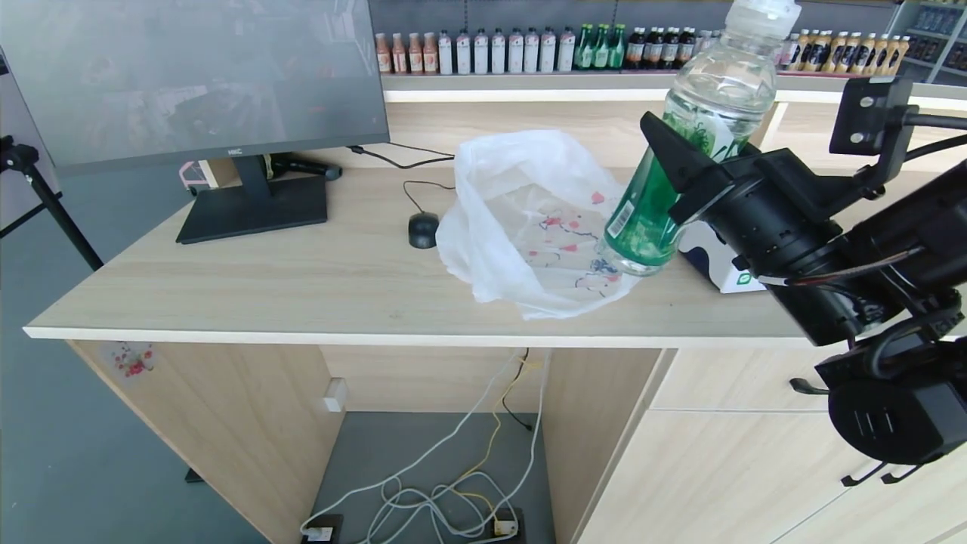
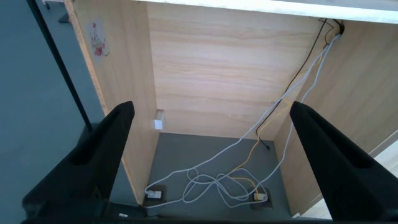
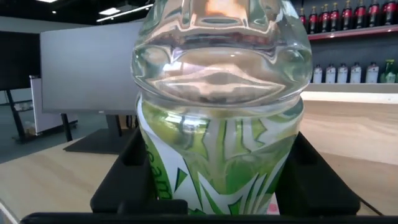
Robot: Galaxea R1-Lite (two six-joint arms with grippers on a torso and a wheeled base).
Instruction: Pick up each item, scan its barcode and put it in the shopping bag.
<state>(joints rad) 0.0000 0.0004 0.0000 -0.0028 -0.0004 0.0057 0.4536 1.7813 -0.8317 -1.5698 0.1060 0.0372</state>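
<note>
My left hand (image 2: 211,109) hangs spread wide with nothing in it, below the front edge of the counter (image 1: 302,279). I judge it is parked there so it doesn't get in the way. Its wrist view looks into the recess under the counter, where loose cables (image 2: 217,180) lie on the floor.

A monitor (image 1: 196,75) stands at the back left corner. A mouse (image 1: 423,229) lies near the middle of the counter. Just right of the mouse the shopping bag (image 1: 529,219) slumps with its mouth gaping toward the front edge, ready to take things.

My right hand (image 1: 684,162) is clamped around the middle of the bottle (image 1: 714,98) and holds it in the air over the bag's right side. The bottle is tilted, base down toward the bag and cap toward the back right corner. That lean, I judge, readies the bottle to go into the bag base first. The head view shows the barcode. The right wrist view shows how my fingers flank the label on both sides, but not the barcode.

A carton (image 1: 714,261) waits on the counter behind the bottle, toward the right edge.
</note>
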